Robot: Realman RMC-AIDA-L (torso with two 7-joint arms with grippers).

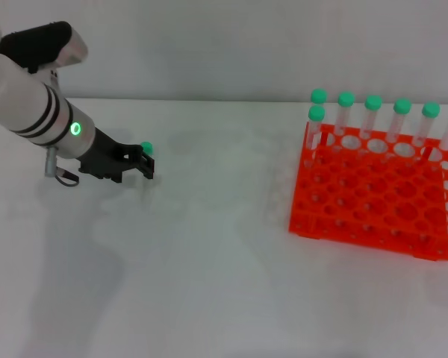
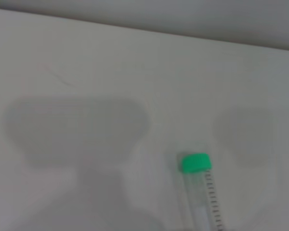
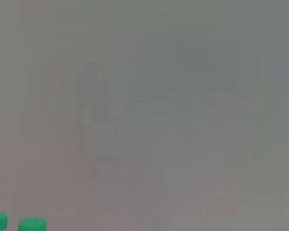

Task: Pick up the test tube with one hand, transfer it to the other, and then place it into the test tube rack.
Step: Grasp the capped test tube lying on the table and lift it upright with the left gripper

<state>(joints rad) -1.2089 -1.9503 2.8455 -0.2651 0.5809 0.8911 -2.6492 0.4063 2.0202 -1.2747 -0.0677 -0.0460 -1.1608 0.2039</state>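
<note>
so from my seat at the controls, the left end effector (image 1: 145, 165) is down low over the white bench (image 1: 209, 283) on the left side, wrist with the green light angled toward the middle. the test tube (image 1: 145, 148) is right at its tip, green cap poking out just behind the black fingers in the head view. honestly i can't tell whether the fingers are clenched on it or just sitting around it, the black fork hides the tube body. the left wrist view shows the test tube (image 2: 202, 192) lying flat on the bench, green cap pointing away from the camera, printed scale marks running down its clear side, with the arm's shadow beside it. the test tube rack (image 1: 373, 198) is well apart, over on the right side of the bench, bright orange, with a row of green-capped tubes (image 1: 373, 119) standing upright along its far edge and one more at the left just in front of that row. the right end effector isn't in any view; its wrist camera only catches blank wall plus two green caps (image 3: 32, 224) at the picture's edge.
</note>
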